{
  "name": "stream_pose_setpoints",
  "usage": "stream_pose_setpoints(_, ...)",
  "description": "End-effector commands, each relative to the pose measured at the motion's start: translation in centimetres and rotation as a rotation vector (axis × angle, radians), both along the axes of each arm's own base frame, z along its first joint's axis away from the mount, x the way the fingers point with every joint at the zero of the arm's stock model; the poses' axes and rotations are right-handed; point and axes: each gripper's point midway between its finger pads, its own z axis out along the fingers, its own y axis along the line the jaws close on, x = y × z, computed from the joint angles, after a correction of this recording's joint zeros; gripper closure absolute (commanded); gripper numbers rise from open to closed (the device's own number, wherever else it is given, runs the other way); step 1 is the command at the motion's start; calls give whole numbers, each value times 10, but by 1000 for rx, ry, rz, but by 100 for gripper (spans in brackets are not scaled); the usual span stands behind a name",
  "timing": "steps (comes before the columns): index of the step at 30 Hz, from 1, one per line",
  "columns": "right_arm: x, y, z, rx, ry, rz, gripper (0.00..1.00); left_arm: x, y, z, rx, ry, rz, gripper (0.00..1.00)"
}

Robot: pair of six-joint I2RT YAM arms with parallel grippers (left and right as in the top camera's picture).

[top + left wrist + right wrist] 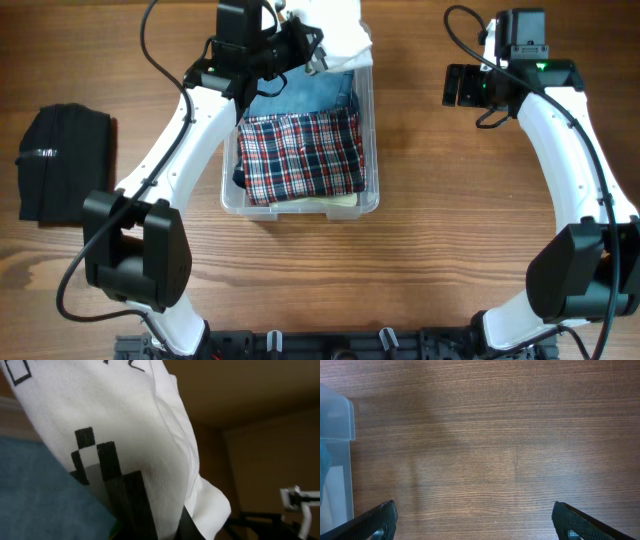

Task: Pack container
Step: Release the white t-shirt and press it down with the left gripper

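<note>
Overhead, you are looking at the container (372, 150) sitting on the wooden table (450, 230) between your two arms, with its far end lying right under the left gripper (308, 52). A plaid cloth (300, 155) is lying folded in the tub on the near side of those jaws, a blue cloth (312, 92) is showing just beyond it, and a white cloth (338, 30) is bulging over the far rim right at the left fingertips. A black folded garment (65, 160) is lying on the table well apart from both grippers, far out past the left arm. The right gripper (462, 85) is hanging over bare wood, apart from the tub's wall. Left wrist: you are seeing the white cloth (125, 420) with its black printed squares filling the frame in front of the jaws, running down to where they are closing, so they are looking clamped on that cloth; the blue cloth (40, 495) is lying below. Right wrist: your right gripper (472, 525) is standing with its jaws spread wide, the two dark fingertips (375, 522) sitting at opposite corners with only table (495, 435) between them, while a corner of the container (337, 420) is showing off to the outer side of one fingertip, not touching it.
</note>
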Motion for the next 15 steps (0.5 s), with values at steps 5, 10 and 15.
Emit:
stream_pose_setpoints(5, 3, -2, 17, 1, -45, -21, 0, -26, -1, 0, -15, 121, -49, 96)
stream_pose_setpoints(10, 3, -2, 17, 1, -45, -21, 0, -29, 15, -23, 133, 126, -33, 96)
stream_pose_setpoints(15, 3, -2, 17, 1, -45, -22, 0, -26, 42, -42, 269, 156, 75, 96)
